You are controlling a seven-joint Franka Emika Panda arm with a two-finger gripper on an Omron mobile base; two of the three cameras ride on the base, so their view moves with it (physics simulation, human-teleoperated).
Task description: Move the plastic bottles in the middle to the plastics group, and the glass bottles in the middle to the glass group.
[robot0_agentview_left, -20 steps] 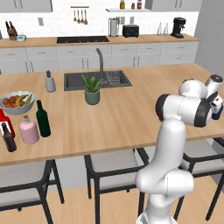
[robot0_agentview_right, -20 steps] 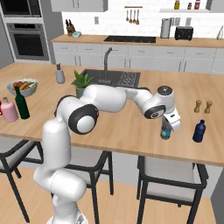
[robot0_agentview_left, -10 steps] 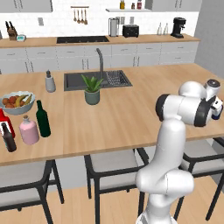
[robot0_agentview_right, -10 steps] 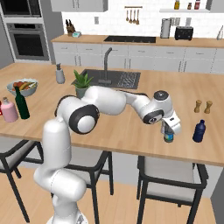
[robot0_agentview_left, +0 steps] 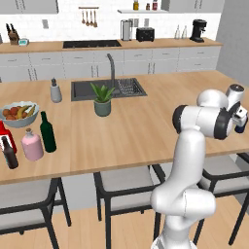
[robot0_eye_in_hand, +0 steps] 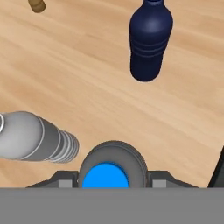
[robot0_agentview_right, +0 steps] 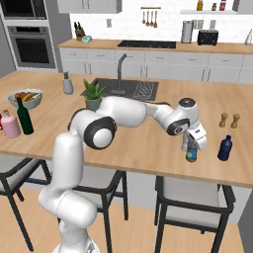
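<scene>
My gripper (robot0_agentview_right: 192, 144) is shut on the small clear plastic bottle (robot0_agentview_right: 191, 155) with a blue cap (robot0_eye_in_hand: 105, 176), held upright low over the island's right end. In the hand view my fingers flank its body. The plastics group is close by. The squat dark blue bottle (robot0_agentview_right: 225, 148) (robot0_eye_in_hand: 150, 40) stands to its right, and the greyish clear bottle (robot0_eye_in_hand: 31, 137) is just beside it. Far left stand the pink glass bottle (robot0_agentview_left: 32, 145) and the tall dark green wine bottle (robot0_agentview_left: 47, 132). Beside them is the glass group, a red bottle (robot0_agentview_left: 5, 137) and a dark brown bottle (robot0_agentview_left: 9, 153).
Two small wooden shakers (robot0_agentview_right: 229, 120) stand behind the dark blue bottle. A fruit bowl (robot0_agentview_left: 18, 113) sits behind the left bottles. A potted plant (robot0_agentview_left: 102, 99) stands by the sink (robot0_agentview_left: 107, 89). Stools line the island's near edge.
My gripper has carried the blue-capped bottle a little right and down toward the counter beside the dark blue bottle. The bottles on the left have not moved.
</scene>
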